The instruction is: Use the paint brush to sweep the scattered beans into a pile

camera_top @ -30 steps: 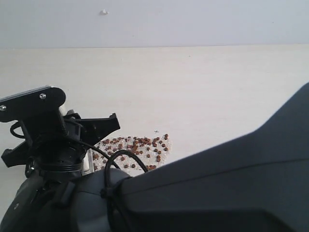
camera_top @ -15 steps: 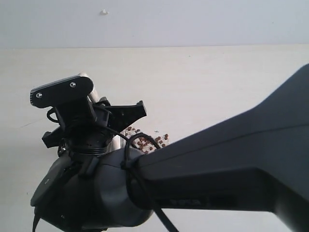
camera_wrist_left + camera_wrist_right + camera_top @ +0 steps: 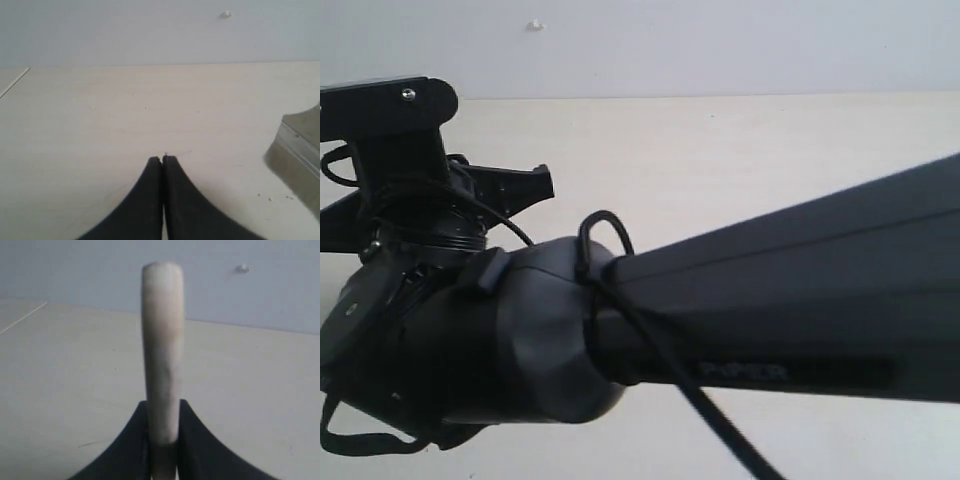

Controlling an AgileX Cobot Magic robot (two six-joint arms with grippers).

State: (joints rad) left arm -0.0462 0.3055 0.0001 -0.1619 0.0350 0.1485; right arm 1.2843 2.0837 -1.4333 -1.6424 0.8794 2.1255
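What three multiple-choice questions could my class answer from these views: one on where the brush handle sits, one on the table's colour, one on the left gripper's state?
1. Where is the handle of the paint brush?
A. Lying flat on the table, apart from any gripper
B. Clamped in the right gripper
C. Leaning on the wall

2. What colour is the table?
A. Pale cream
B. Dark green
C. Red

3. How does the left gripper stand?
A. Wide open
B. Shut on a cup
C. Shut on nothing

Answers:
1 B: the right wrist view shows the pale handle rising from between the dark fingers.
2 A: every view shows a pale cream top.
3 C: in the left wrist view its fingertips meet with nothing between them.
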